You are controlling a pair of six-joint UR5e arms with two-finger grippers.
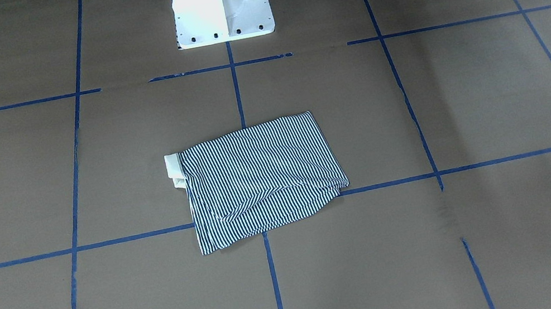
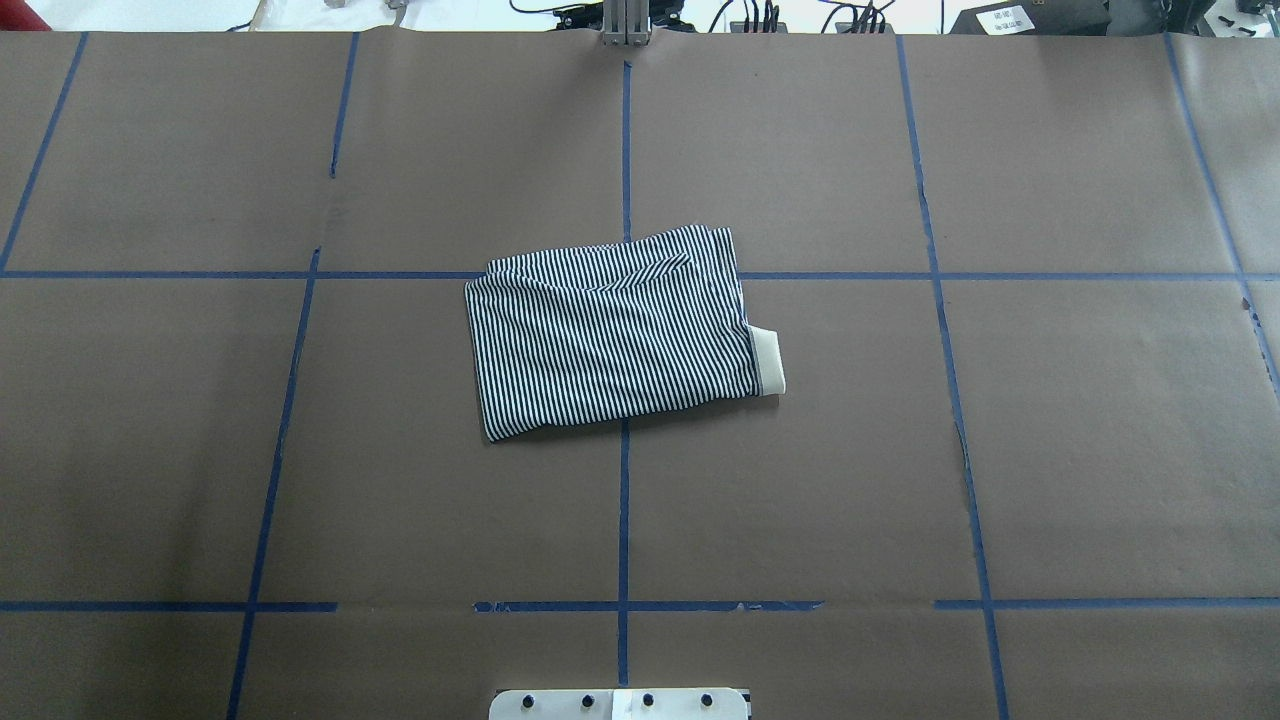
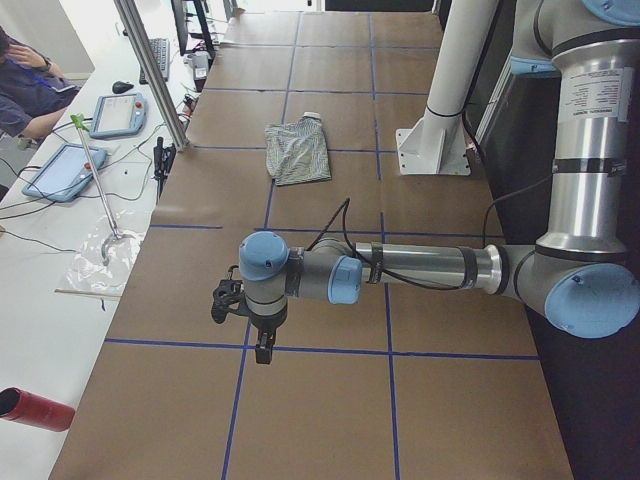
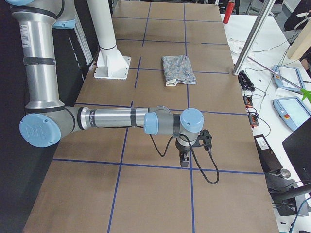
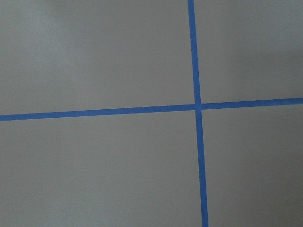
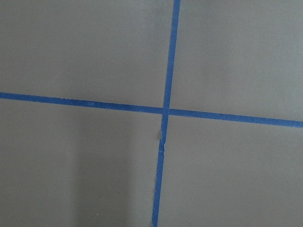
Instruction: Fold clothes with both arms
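The striped navy-and-white shirt (image 1: pixel 263 179) (image 2: pixel 610 335) lies folded into a flat rectangle near the table's centre. Its cream collar (image 2: pixel 768 358) (image 1: pixel 173 167) pokes out at one short end. It appears small and far off in both side views (image 3: pixel 297 152) (image 4: pixel 179 69). My left gripper (image 3: pixel 262 345) hangs over bare table beyond the opposite end, far from the shirt. My right gripper (image 4: pixel 183 160) hangs likewise beyond the collar end. Both show only in side views, so I cannot tell whether they are open or shut. Each wrist view holds only brown table and blue tape.
The white pedestal (image 1: pixel 221 5) (image 2: pixel 620 703) stands at the robot's edge. Blue tape lines (image 5: pixel 196 106) (image 6: pixel 164 112) grid the brown table. A side bench carries tablets (image 3: pixel 65 170), cables and a red cylinder (image 3: pixel 35 410), with a person seated at it (image 3: pixel 25 90).
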